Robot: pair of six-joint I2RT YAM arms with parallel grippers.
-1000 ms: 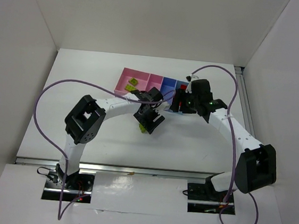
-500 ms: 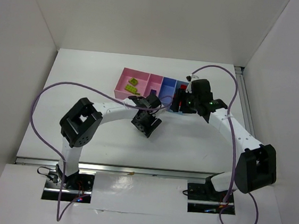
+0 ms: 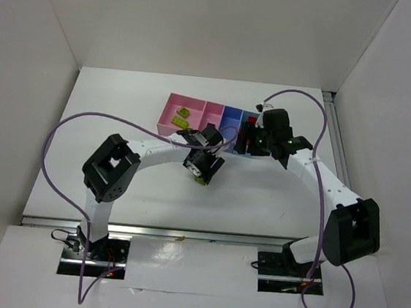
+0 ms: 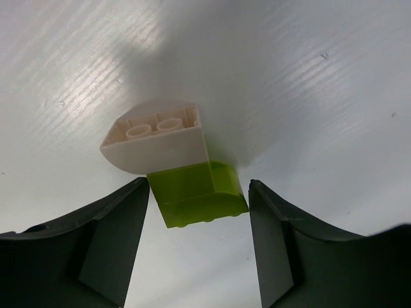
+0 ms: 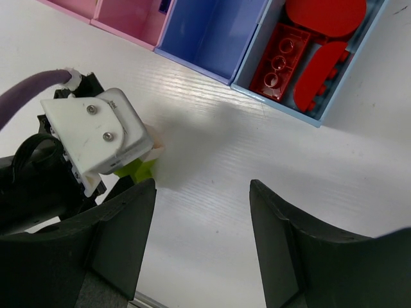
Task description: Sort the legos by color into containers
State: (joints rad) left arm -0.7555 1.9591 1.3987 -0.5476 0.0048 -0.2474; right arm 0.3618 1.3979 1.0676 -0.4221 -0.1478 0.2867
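Observation:
A yellow-green lego point(image 4: 196, 192) lies on the table, joined to a whitish lego point(image 4: 157, 138). My left gripper point(image 4: 199, 247) is open, with its fingers on either side of the yellow-green one. From above, that gripper point(image 3: 202, 167) sits just in front of the containers point(image 3: 172, 108), with the green lego point(image 3: 200, 178) under it. Three yellow-green legos point(image 3: 183, 113) lie in the wide pink bin. My right gripper point(image 5: 202, 244) is open and empty over the table beside the light blue bins. Red legos point(image 5: 281, 61) lie in the end blue bin point(image 5: 321, 119).
The other light blue bin point(image 5: 205, 32) shows a bare floor, with pink bins point(image 5: 125, 16) to its left. My left wrist housing point(image 5: 96, 138) and its purple cable stand close by the right gripper's left finger. White walls enclose the table.
The left arm's elbow has shifted left and its wrist has turned over the joined legos. The right arm has not moved.

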